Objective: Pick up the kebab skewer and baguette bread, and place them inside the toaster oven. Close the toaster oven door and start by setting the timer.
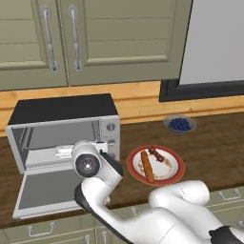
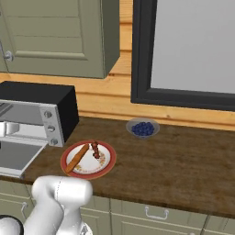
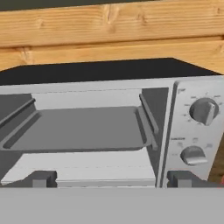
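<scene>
Jaws spread wide, holding nothing, facing the toaster oven [image 3: 131, 113] cavity.

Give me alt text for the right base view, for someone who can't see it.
A red-rimmed plate on a dark wooden counter holds a baguette and a kebab skewer, beside an open toaster oven at left. A bowl of blueberries sits further back.

One toaster oven [image 1: 64, 128], plate [image 1: 177, 162], baguette bread [image 1: 147, 167], kebab skewer [image 1: 156, 153], berry bowl [image 1: 179, 124].
</scene>
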Motion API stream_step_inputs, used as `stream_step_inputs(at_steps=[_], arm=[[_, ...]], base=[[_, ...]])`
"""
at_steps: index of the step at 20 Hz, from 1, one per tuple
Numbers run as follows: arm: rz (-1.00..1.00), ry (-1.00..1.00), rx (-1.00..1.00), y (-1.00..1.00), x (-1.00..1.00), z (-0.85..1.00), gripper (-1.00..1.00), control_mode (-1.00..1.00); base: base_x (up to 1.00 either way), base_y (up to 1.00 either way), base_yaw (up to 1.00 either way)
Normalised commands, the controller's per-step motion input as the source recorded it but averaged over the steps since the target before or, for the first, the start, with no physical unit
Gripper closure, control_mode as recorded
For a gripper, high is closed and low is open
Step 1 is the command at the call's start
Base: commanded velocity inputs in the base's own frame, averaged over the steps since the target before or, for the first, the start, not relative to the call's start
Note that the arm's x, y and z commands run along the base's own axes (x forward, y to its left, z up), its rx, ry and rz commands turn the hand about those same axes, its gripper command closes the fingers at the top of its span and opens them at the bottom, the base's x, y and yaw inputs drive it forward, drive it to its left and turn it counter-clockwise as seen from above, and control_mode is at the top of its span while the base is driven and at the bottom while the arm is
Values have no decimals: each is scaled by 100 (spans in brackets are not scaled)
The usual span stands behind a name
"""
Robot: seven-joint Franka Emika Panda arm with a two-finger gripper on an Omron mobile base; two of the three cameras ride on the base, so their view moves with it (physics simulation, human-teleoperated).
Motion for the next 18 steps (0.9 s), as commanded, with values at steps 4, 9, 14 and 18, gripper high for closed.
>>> stream_step_inputs(at_steps=[4,9,14,18], arm=[[0,0,0,28,59,-2,-100,-100],[0,0,-1,38,35,-12,-100,-100],[0,0,0,21,41,-7,-100,-100],[0,0,0,0,39,-21,-100,-100]], base=[[0,0,0],[0,0,0],[0,0,0],[0,0,0]])
